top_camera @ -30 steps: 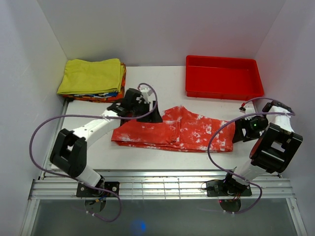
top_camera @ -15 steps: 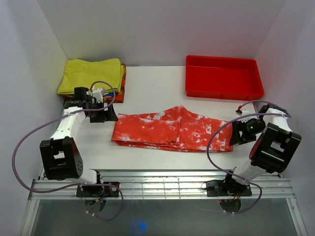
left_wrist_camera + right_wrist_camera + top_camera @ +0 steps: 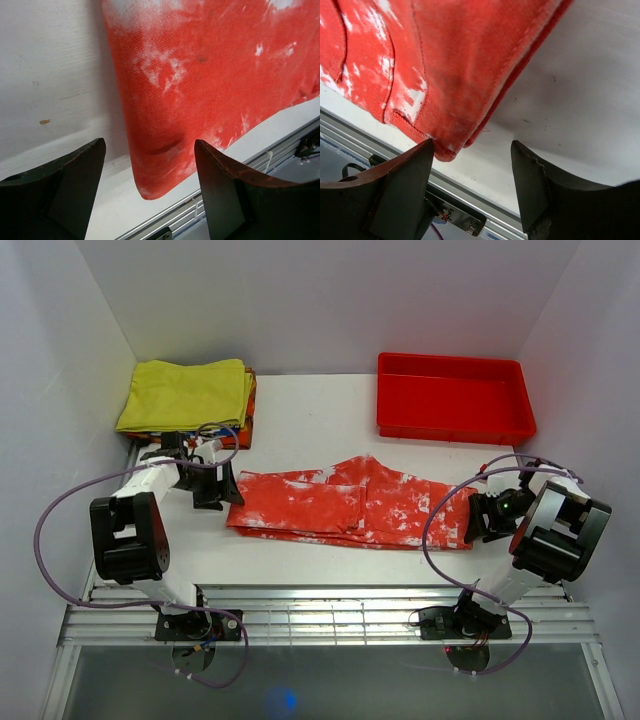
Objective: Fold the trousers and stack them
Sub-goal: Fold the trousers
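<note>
Lighting is bright, even and diffuse, from overhead. The arms cast only soft, short shadows on the table. A blue glint sits on the glossy front surface. Both wrist views render the trousers weave sharply; the near fingers are dark and slightly blurred.

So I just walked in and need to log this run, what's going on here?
Two robot arms are working on the red-orange mottled trousers, which lie flat across the table, apparently doubled lengthwise. The left claw is open at the trousers' left end and the right claw is open at their right end. Neither grips the cloth. A folded yellow garment lies at the back left, and a red tray at the back right.
</note>
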`<state>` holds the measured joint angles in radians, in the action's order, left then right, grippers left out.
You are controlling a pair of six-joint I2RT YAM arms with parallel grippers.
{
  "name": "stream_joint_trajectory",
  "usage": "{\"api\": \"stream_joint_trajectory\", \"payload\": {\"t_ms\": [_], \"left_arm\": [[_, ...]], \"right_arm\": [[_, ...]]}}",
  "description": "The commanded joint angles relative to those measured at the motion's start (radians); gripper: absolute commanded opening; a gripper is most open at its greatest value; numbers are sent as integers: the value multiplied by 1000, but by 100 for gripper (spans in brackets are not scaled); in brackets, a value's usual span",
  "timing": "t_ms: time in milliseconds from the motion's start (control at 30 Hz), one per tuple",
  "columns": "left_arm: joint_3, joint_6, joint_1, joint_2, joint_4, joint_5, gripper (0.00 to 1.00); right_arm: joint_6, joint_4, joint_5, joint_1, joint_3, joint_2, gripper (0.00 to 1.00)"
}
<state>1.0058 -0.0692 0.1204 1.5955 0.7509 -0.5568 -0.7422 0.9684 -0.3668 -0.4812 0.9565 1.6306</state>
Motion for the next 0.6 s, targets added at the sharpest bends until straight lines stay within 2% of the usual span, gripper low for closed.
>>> {"api": "stream_joint_trajectory", "payload": {"t_ms": [0,67,100,167,200,267,300,367,400,433,500,567], "left_arm": [[-22,0,-4,9,-34,-86,82],[-27,0,-4,24,-39,-100,77],[-32,2,-4,26,-45,-103,69],[-36,2,1,27,-54,-104,61],[-44,0,5,26,-65,-109,51],[-47,-3,25,34,-67,-126,44],[-50,-7,51,38,-68,-159,36],[-55,-23,84,59,-68,-199,27],[-56,-30,102,69,-64,-213,21],[-55,-44,140,83,-58,-268,8],[-50,-72,194,129,-42,-304,0],[-42,-102,229,162,-27,-367,0]], "right_arm": [[21,-46,32,6,-4,20,68],[27,-60,40,6,-2,35,68],[33,-65,49,6,-2,46,68],[37,-76,60,7,-1,57,68],[40,-79,66,7,1,64,68],[43,-89,72,7,4,71,68],[46,-92,81,7,4,77,68],[49,-100,92,7,5,84,68],[50,-108,103,7,5,90,68],[53,-112,109,7,5,94,69],[58,-125,121,7,4,101,69],[63,-129,124,7,5,107,70]]}}
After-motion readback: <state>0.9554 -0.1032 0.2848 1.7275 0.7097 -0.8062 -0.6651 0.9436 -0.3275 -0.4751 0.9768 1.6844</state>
